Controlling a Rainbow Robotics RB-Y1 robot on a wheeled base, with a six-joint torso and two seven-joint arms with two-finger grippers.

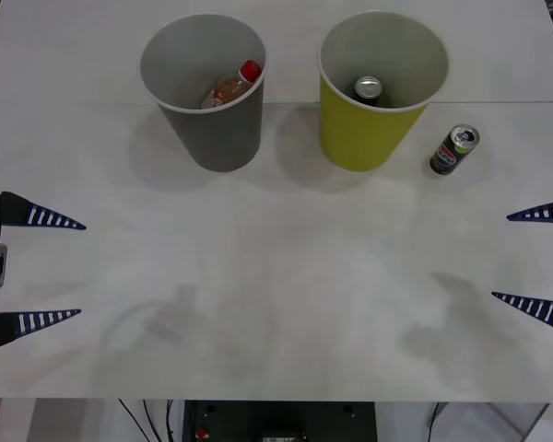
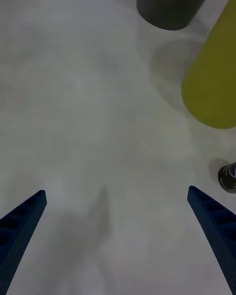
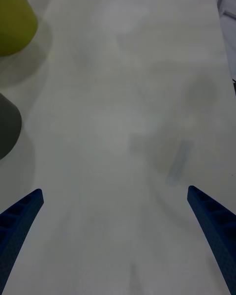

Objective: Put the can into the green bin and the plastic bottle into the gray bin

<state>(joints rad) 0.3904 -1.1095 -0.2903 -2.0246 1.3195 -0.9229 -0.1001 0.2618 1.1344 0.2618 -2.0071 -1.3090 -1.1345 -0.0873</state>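
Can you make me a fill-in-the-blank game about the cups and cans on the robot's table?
1. The plastic bottle lies inside the ____ bin.
2. The can with the logo stands on the table beside the ____ bin.
3. A dark can with a plain silver top sits ____ the green bin.
4. The left gripper and right gripper are both ____.

Missing words: gray; green; inside; open

Plastic bottle (image 1: 230,88) in gray bin (image 1: 212,129): lower body hidden by the rim. Dark can (image 1: 369,89) inside green bin (image 1: 369,138): top alone visible. Right wrist view cuts the can (image 2: 228,177) at the edge; its logo too small to read. Both arms cut off at the frame sides.
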